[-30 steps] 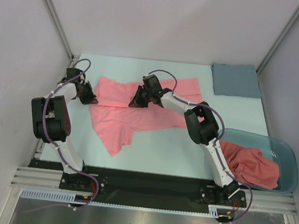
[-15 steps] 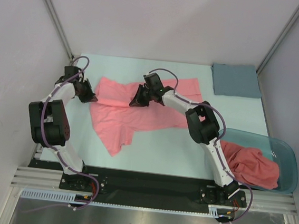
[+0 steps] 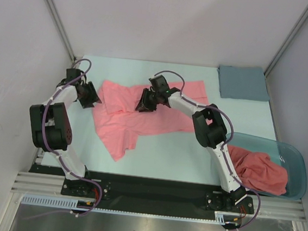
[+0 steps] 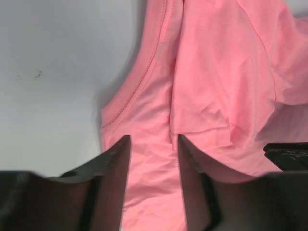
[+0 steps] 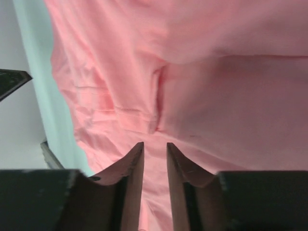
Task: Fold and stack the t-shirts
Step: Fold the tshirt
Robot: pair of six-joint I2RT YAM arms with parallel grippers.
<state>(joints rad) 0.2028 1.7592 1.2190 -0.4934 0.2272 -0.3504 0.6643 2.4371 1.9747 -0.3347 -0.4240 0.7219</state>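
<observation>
A smooth pale table [image 3: 161,149] carries a thin, soft salmon-pink t-shirt [image 3: 148,123], spread out and rumpled. To its right a teal translucent plastic tub [image 3: 298,162] holds a second, bunched salmon-pink t-shirt [image 3: 260,169], and a flat grey-blue rectangular cloth [image 3: 243,82] lies in the far corner. The left gripper [image 4: 151,144] hangs over the spread shirt's stitched edge with jaws parted and empty, and the right gripper [image 5: 155,147] hangs over a creased fold, its jaws a narrow slit apart and pinching nothing.

Left tool [image 4: 153,140] and right tool [image 5: 155,145] hang low, jaws parted.
</observation>
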